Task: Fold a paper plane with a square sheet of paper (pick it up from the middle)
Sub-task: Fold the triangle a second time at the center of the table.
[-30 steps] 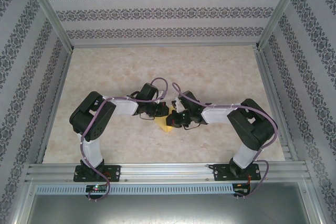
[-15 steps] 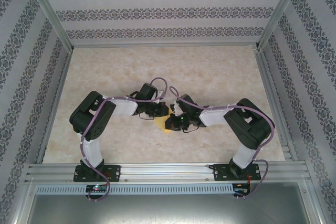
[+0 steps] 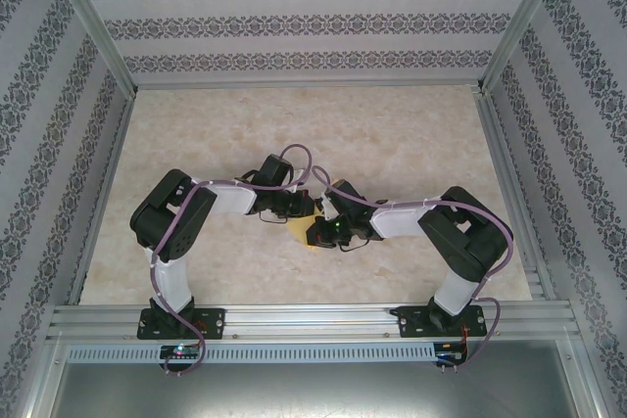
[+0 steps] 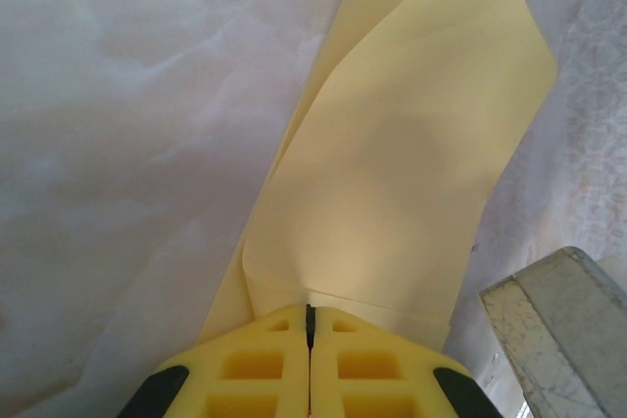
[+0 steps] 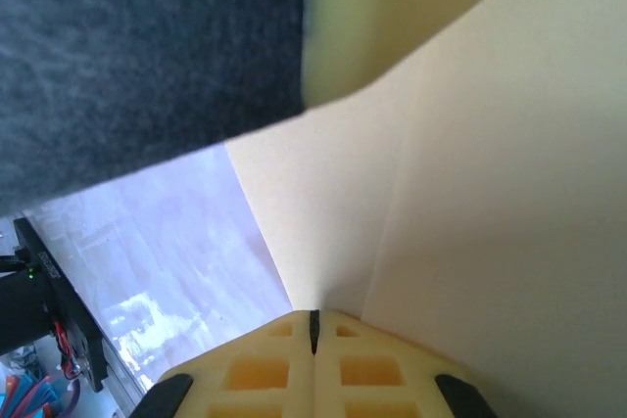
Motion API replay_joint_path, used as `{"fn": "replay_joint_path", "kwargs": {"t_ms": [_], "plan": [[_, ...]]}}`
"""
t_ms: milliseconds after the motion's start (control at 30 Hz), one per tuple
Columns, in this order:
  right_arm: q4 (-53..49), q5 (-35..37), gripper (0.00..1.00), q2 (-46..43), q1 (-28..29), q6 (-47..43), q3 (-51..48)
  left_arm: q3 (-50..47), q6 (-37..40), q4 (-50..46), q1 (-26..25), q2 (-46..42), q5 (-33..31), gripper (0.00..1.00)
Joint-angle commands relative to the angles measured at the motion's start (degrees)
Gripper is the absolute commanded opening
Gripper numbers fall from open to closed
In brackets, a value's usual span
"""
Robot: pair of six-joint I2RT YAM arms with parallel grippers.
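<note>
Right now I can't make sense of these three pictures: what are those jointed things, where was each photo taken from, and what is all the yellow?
These are two robot arms, the left arm and the right arm, bolted at the near edge of a marbled table. The wide picture comes from a camera fixed above and behind them. The other two come from small cameras on the wrists, each looking along its own pincer. The bright yellow blocks at the bottom are the left pincer and the right pincer, both shut. The paler yellow is one creased sheet of paper; each pincer pinches part of it, between the two arms.
</note>
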Motion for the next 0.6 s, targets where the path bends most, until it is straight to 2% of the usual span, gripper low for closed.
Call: {"fn": "replay_joint_path", "kwargs": {"t_ms": [0,567], "plan": [[-3.7,0.3,0.04,-1.2,1.3,-1.2,-1.8,-3.0,2.2,-8.4,0.5,5.7,-5.6,0.08],[-4.2,0.4,0.04,-2.6,3.6,-0.9,-2.5,-2.5,2.8,-9.0,0.5,6.7,-5.5,0.08]]}}
